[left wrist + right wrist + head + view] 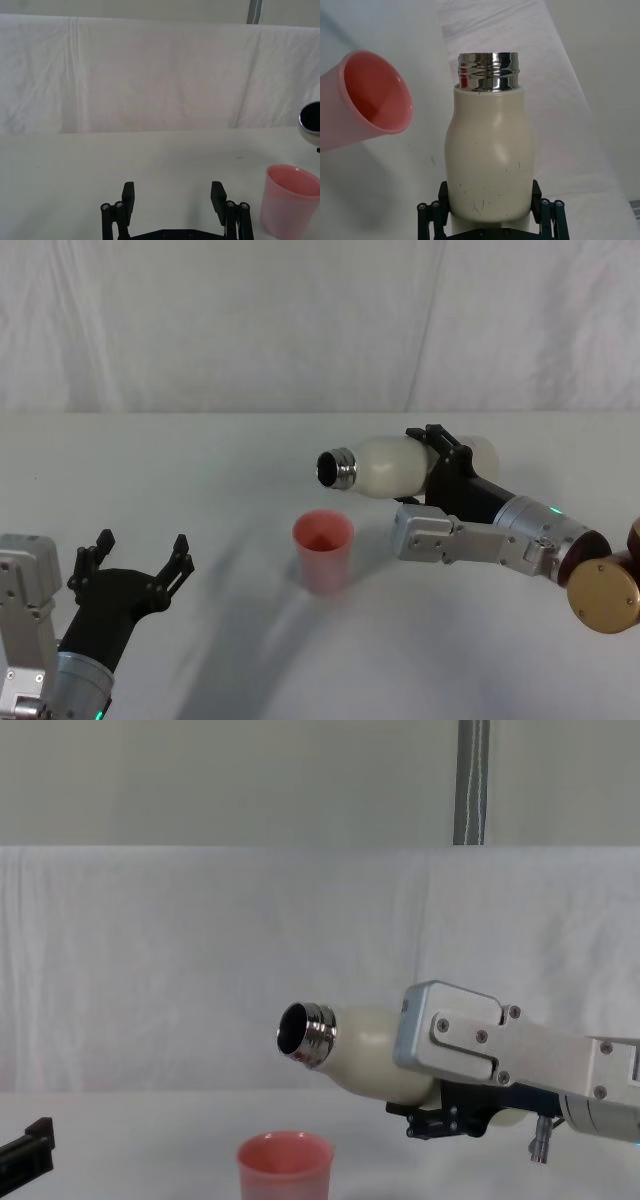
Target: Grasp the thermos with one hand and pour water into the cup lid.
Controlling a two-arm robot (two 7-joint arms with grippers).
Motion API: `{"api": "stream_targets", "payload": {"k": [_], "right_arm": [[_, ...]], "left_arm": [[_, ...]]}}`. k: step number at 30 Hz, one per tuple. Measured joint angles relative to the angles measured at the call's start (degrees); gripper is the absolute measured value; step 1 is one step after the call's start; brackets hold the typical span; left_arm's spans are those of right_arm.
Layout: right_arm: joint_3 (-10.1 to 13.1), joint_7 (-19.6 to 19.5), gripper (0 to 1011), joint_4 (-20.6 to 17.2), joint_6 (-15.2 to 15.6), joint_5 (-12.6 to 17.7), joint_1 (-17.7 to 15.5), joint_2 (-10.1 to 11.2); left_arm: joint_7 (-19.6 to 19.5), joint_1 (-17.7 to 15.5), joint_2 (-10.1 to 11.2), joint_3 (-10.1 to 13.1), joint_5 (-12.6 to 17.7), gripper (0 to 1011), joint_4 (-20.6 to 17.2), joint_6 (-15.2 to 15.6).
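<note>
Main risk: the thermos (392, 466) is being held almost horizontal above the desk (200, 480), its steel mouth sitting above and a bit toward the right-arm side of the cup lid (323, 551), not squarely over the opening. In the chest view the neck is actually angling slightly upward, so nothing appears to be pouring yet. If tilt is increasing w/o the mouth being centred over the cup lid, water is likely landing on the desk just beside it, or hitting the rim and splashing. The cup lid is light and standing free, so a hard stream or a nudge from the neck could tip it. Matte body is also prob. prone to rotating in the grip as the weight shifts.

Right gripper (447, 466) is clamping the thermos around its lower body, fingers spread about as wide as the bottle and pressing on both sides; the cup lid is not being touched.

Left gripper (133, 558) is idling well to the left of the cup lid, low near the desk, fingers spread wide, holding nothing.
</note>
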Motion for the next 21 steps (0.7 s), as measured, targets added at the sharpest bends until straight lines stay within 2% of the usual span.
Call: {"api": "stream_targets", "payload": {"k": [9, 21], "right_arm": [[-1.16, 0.21, 950, -0.64, 0.79, -2.31, 0.53, 0.66], [-1.97, 0.26, 950, -0.57, 1.75, -3.77, 0.80, 0.71]], "left_arm": [[0.00, 0.00, 0.00, 0.00, 0.00, 1001, 0.00, 0.00], [0.00, 0.00, 0.00, 0.00, 0.00, 1001, 0.00, 0.00]]}}
